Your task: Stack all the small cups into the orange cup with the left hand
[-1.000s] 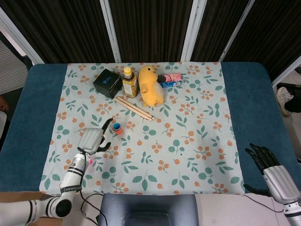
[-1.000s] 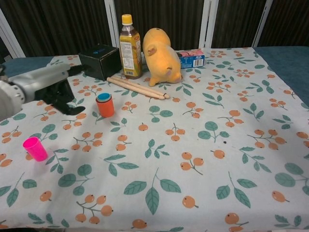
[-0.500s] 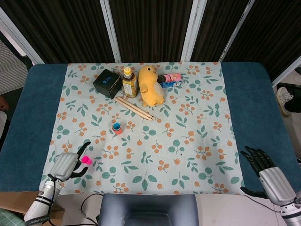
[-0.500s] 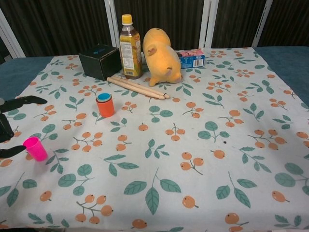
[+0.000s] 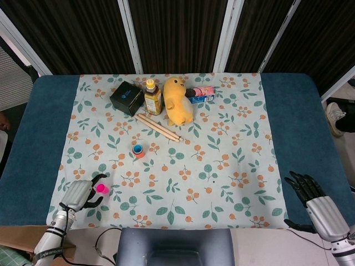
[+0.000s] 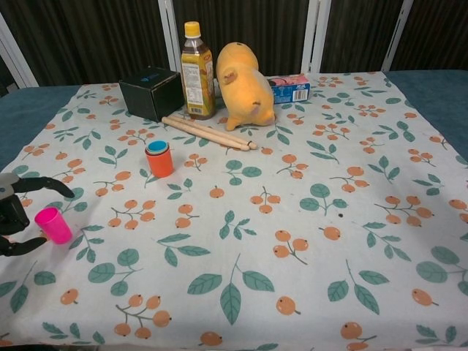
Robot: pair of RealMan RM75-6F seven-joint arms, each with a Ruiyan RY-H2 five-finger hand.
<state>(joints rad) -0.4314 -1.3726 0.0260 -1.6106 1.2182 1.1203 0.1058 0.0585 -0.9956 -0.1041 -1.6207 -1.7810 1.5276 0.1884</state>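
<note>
An orange cup (image 5: 137,151) (image 6: 159,160) with a blue cup nested inside stands upright left of centre on the floral cloth. A small pink cup (image 5: 102,188) (image 6: 54,225) stands upright near the front left. My left hand (image 5: 77,193) (image 6: 16,214) is just left of the pink cup, fingers spread around it, one above and one below, holding nothing. My right hand (image 5: 320,205) hovers at the front right over the blue table edge with fingers apart and nothing in it; the chest view does not show it.
At the back stand a black box (image 5: 127,97), a brown bottle (image 5: 152,97), a yellow plush toy (image 5: 177,100) and a small pink-blue carton (image 5: 201,95). Two wooden sticks (image 5: 158,127) lie behind the orange cup. The floral cloth (image 5: 222,166) covers the table.
My left hand drew back from beside the orange cup to the front left and now brackets the pink cup, its fingers curling closer. The right hand barely moved.
</note>
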